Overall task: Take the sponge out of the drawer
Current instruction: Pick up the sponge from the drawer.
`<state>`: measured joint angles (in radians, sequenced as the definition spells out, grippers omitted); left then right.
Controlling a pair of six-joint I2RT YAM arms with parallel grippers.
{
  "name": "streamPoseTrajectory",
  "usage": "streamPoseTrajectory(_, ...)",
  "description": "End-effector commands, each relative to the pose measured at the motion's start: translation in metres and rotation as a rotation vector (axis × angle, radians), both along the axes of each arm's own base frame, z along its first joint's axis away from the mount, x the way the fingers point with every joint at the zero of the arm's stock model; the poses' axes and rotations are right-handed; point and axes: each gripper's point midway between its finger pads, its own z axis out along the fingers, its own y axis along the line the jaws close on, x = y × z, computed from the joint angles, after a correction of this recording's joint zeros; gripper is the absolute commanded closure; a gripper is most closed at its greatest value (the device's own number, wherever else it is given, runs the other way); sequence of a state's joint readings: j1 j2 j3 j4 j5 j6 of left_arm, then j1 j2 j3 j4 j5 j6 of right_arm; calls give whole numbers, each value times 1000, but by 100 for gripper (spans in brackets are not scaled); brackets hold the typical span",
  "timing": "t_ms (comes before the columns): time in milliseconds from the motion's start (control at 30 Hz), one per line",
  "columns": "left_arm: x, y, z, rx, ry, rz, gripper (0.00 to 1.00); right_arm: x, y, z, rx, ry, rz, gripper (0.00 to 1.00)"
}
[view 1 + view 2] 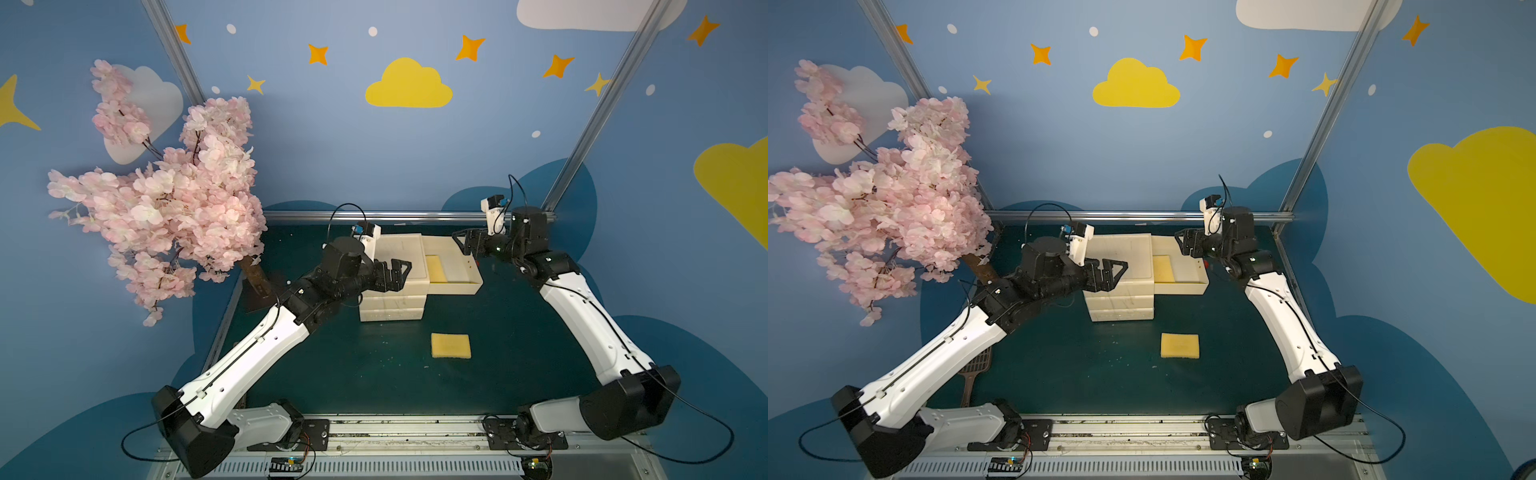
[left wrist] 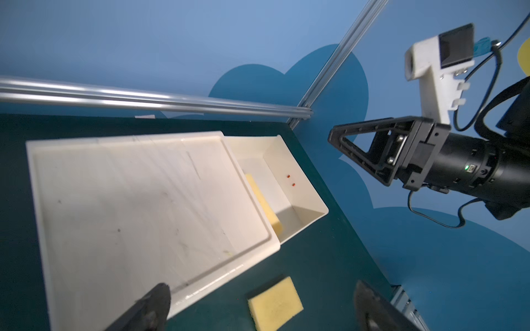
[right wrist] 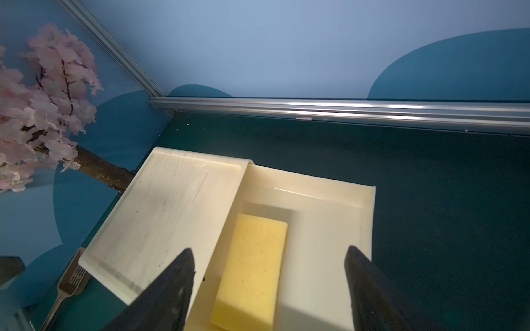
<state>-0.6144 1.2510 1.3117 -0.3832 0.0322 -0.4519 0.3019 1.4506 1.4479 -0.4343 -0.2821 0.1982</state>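
A cream drawer unit [image 1: 392,309] stands at the back of the green mat, its top drawer [image 1: 455,287] pulled out to the right. A yellow sponge [image 1: 435,268] [image 1: 1163,268] [image 3: 252,272] lies in the drawer, against the unit's edge and partly under its top [image 2: 263,203]. Another yellow sponge [image 1: 451,345] [image 2: 275,305] lies flat on the mat in front of the unit. My left gripper [image 1: 405,274] [image 2: 261,286] hovers open over the unit's top, holding nothing. My right gripper [image 1: 458,243] [image 3: 270,250] hangs open above the drawer's far right end, with nothing in it.
A pink blossom tree [image 1: 166,199] fills the left back corner, its trunk close to the left arm. A slotted spatula [image 1: 976,374] lies at the mat's left edge. An aluminium rail [image 1: 374,215] bounds the back, just behind the unit.
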Motion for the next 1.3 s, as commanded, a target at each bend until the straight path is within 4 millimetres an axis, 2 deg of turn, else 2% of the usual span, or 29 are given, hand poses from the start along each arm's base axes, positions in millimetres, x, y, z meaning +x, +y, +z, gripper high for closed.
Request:
streamPoseTrajectory(0, 10, 0, 11, -2, -81, -66, 1, -12, 13, -28, -24, 142, 91, 20)
streamPoseTrajectory(133, 22, 9, 10, -39, -99, -64, 1, -3, 14, -54, -57, 240, 74, 26)
streamPoseTrajectory(367, 33, 35, 15, -67, -178, -6, 1, -6, 36, -85, -22, 423, 168, 40)
streamPoseTrajectory(600, 44, 47, 6, -92, -147, 21, 1, -12, 44, -118, -47, 516, 185, 42)
streamPoseTrajectory(833, 42, 46, 4, -127, -141, 4, 1, -10, 49, -136, -79, 551, 182, 42)
streamPoseTrajectory(933, 41, 47, 3, -131, -139, 5, 1, -7, 54, -143, -93, 562, 185, 47)
streamPoseTrajectory(1033, 40, 48, 3, -134, -138, 6, 1, -5, 57, -145, -95, 575, 187, 58)
streamPoseTrajectory(1100, 39, 47, 3, -136, -137, -4, 1, -4, 57, -147, -105, 590, 185, 79)
streamPoseTrajectory(1167, 37, 44, 3, -141, -135, -21, 1, -4, 55, -145, -139, 594, 188, 95)
streamPoseTrajectory(1267, 35, 43, 3, -140, -127, -35, 1, 0, 52, -131, -168, 550, 189, 100)
